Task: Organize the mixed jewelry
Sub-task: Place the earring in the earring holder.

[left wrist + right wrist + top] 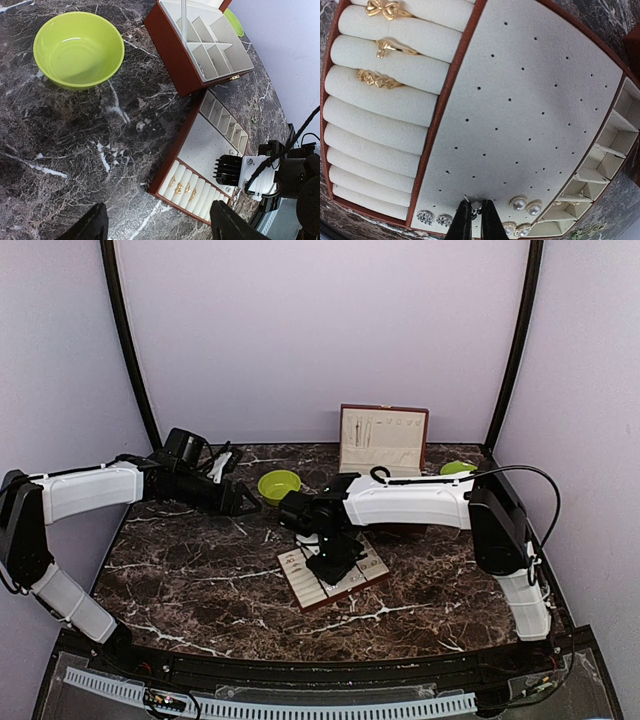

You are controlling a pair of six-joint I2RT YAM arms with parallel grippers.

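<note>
The red-brown tray (300, 585) lies on the marble, cream-lined. In the right wrist view its ring rolls (380, 130) hold three gold rings (395, 47). Its holed pad (530, 100) carries pearl studs (518, 203) and crystal studs (424, 217) along the near edge. My right gripper (476, 220) is just above the pad, shut on a small stud earring (476, 211) whose pin sticks out to the upper left. It also shows in the top view (332, 562). My left gripper (160, 230) is open and empty, held above the marble left of the tray (200, 150).
The open red-brown box (383, 440) stands at the back, with cream compartments (215, 45). A lime-green bowl (279, 484) sits empty (78, 50) left of it, and a green plate (457, 468) to its right. Pale veins run through the marble beside the tray.
</note>
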